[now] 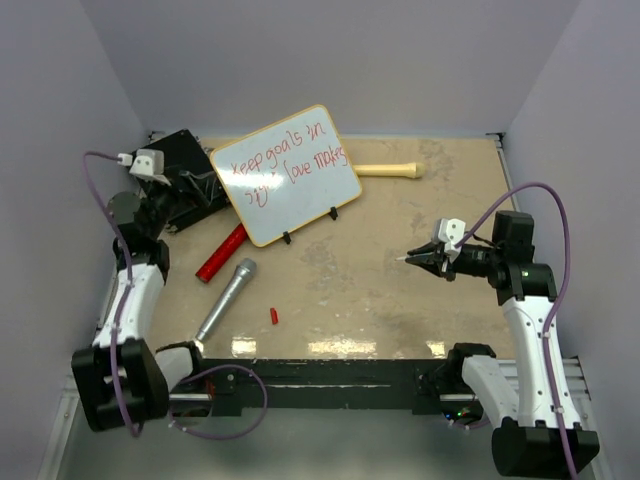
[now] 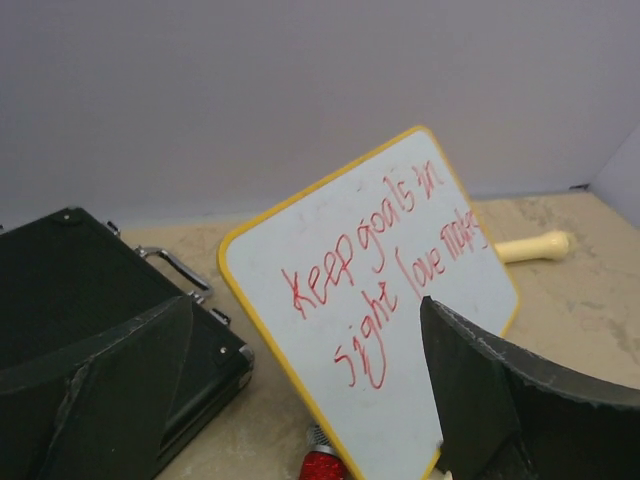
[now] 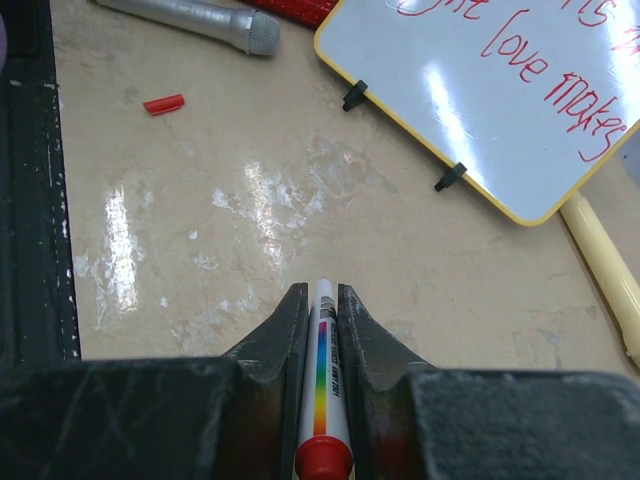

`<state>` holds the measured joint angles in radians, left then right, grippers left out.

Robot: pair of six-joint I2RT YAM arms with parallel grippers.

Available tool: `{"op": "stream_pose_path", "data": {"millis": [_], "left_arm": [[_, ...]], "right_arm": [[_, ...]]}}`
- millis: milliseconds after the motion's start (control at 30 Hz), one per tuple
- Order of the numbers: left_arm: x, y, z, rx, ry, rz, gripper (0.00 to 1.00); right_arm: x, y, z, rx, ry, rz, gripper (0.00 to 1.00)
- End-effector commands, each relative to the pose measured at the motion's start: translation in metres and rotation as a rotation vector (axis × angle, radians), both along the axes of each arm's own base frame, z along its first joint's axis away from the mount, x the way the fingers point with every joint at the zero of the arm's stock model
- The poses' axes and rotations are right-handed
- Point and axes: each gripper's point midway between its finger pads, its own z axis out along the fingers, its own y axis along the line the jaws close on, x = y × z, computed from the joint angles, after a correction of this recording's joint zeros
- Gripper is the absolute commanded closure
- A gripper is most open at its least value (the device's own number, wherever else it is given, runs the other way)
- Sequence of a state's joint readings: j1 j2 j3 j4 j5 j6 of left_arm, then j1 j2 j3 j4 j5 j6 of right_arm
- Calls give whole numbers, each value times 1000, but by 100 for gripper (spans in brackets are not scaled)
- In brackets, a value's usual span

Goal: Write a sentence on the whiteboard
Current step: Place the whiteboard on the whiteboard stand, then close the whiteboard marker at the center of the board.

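At the far left the left gripper point(image 2: 305, 330) sits by the back corner, its jaws spread wide with nothing between them; a black case point(image 1: 185, 165) lies just to its left in the wrist view, and the whiteboard point(image 1: 290, 175) stands ahead of it. The whiteboard is at the back of the table point(image 1: 400, 310), left of centre, turned askew and tipped up on two small black feet point(image 1: 287, 238); the sentence point(image 1: 285, 165) runs across it in red in two lines, "Keep goals in" above "sight love makes". The board's near left corner overlaps the end of a red tube point(image 1: 220, 253); just beside that tube lies a silver microphone point(image 1: 227, 298), and near it a small red cap point(image 1: 274, 316) on the bare surface. A cream handle point(image 1: 385, 170) pokes out from behind the board's right edge. Well apart to the right, the right gripper point(image 1: 415, 258) has its jaws pinching a marker point(image 3: 325, 390) with a white barrel, a rainbow stripe and a red end; its tip points left toward the board, clear of it.
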<state>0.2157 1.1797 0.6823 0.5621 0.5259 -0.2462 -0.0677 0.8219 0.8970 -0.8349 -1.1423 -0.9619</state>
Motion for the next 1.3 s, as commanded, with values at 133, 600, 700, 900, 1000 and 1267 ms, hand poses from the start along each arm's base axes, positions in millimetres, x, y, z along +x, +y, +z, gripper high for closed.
{"op": "stream_pose_path", "data": {"millis": [133, 600, 700, 900, 1000, 1267], "left_arm": [[-97, -43, 14, -175, 150, -62, 0], [-214, -158, -141, -350, 864, -173, 0], [-224, -168, -147, -289, 872, -132, 0], [-265, -213, -184, -74, 1014, -138, 0], [-263, -209, -195, 12, 1004, -35, 0], [-258, -194, -191, 24, 987, 51, 18]], "right_arm": [[4, 0, 13, 17, -44, -41, 100], [12, -4, 16, 21, -33, -104, 100], [13, -5, 16, 18, -43, -112, 100], [14, -6, 15, 19, -37, -121, 100], [14, -6, 16, 23, -40, -122, 100], [13, -5, 16, 22, -39, -118, 100]]}}
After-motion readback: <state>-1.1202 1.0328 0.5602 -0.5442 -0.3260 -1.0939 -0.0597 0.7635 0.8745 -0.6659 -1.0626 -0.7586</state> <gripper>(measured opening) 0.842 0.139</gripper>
